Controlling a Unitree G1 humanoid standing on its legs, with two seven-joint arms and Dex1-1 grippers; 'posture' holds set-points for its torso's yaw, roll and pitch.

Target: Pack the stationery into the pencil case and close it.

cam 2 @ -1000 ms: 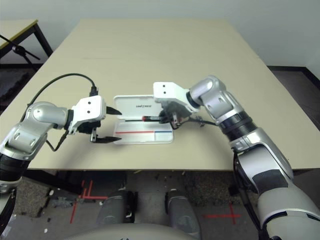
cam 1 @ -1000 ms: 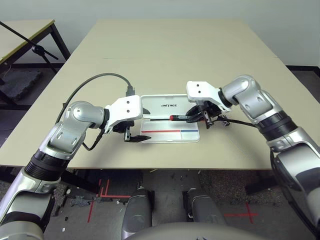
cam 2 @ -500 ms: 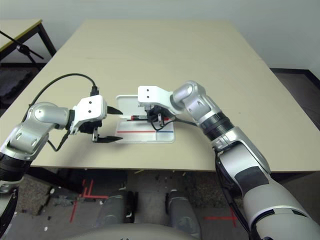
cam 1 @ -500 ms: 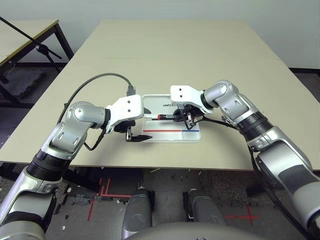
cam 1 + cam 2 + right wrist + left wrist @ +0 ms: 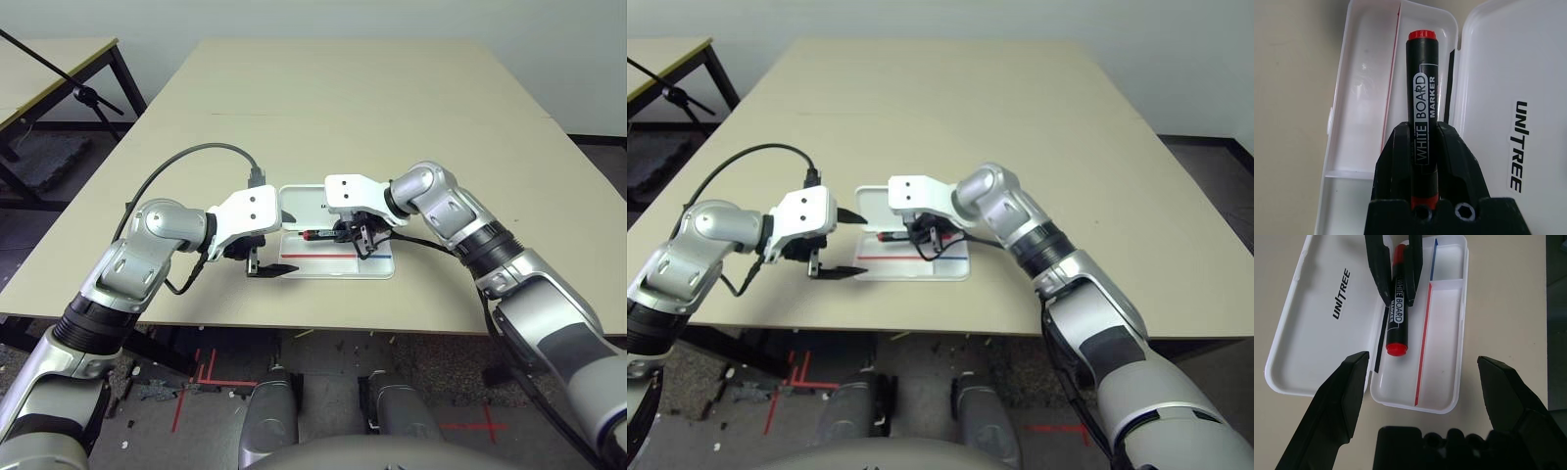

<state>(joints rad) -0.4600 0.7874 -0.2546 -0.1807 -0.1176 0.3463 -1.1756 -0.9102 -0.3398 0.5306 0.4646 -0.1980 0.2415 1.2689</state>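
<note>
The pencil case [image 5: 378, 267] lies open on the table, a white tray with a red and blue line inside, its lid [image 5: 1317, 333] folded flat beside it. My right gripper [image 5: 351, 233] hovers low over the tray, shut on the red marker [image 5: 1421, 93], which has a black labelled body. The marker [image 5: 1396, 308] lies lengthwise along the hinge side of the tray; I cannot tell whether it touches the bottom. My left gripper [image 5: 860, 244] stands open at the case's left end, its fingers [image 5: 1337, 406] spread wide and holding nothing.
The beige table [image 5: 343, 108] stretches far behind the case; its front edge runs close below the case. A black cable [image 5: 186, 157] loops from my left wrist. A second table with a black stand [image 5: 69, 93] sits at the far left.
My right gripper has carried the marker leftward along the case, from its right end to over the middle of the tray. The left arm has stayed put.
</note>
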